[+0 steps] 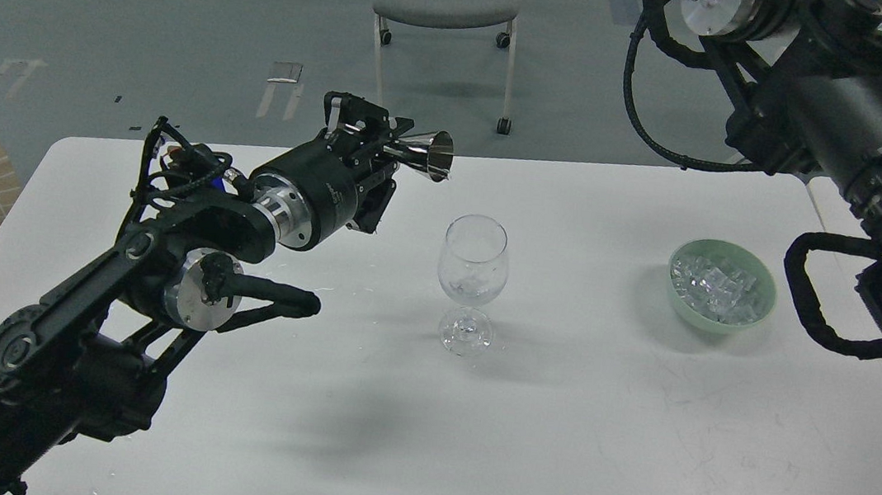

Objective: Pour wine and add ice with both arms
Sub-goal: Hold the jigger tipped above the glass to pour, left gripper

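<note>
1. Gripping a steel jigger (418, 154), the left jaws (386, 150) pinch it; its long axis lies near-horizontal, mouth pointing right, above the glass (472, 272).
2. Ice (714, 289) fills the green bowl (762, 305) on the tabletop (594, 431).
3. Right jaws: out of view.

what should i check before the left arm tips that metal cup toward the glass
1. Left gripper shut on the metal jigger: ok.
2. Jigger mouth directly over the wine glass: not ok, it sits up and left of the rim.
3. Glass upright on the table: ok.
4. Liquid in the jigger: cannot tell.
5. Ice heaped in the green bowl, apart from the glass: ok.
6. Right gripper position: cannot tell, it is out of view.
</note>
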You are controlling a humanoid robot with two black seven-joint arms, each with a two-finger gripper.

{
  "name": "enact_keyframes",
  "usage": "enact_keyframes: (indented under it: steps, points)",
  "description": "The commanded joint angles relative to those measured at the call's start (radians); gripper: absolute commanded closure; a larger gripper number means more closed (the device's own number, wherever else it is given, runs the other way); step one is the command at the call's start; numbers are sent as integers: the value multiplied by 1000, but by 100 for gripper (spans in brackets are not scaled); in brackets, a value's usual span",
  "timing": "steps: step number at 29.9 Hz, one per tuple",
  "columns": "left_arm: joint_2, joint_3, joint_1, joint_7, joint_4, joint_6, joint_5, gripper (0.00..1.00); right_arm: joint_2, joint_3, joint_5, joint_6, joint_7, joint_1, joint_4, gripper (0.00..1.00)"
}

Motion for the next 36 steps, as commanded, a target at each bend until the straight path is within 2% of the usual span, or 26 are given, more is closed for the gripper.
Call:
enact_keyframes:
  steps: [1, 13, 31, 36]
  points:
    - [2, 0, -12, 0, 0, 0, 5, 100, 0, 0, 0, 0, 0, 0, -1, 0]
    - [46, 74, -47, 0, -1, -5, 14, 100, 0, -2, 0, 1, 0, 2, 0, 0]
    - [164, 255, -214, 0, -1, -9, 29, 100, 0, -3, 0, 3, 0, -2, -1, 0]
    - [184, 264, -231, 0, -1, -9, 43, 100, 0, -3, 0, 3, 0, 0, 0, 0]
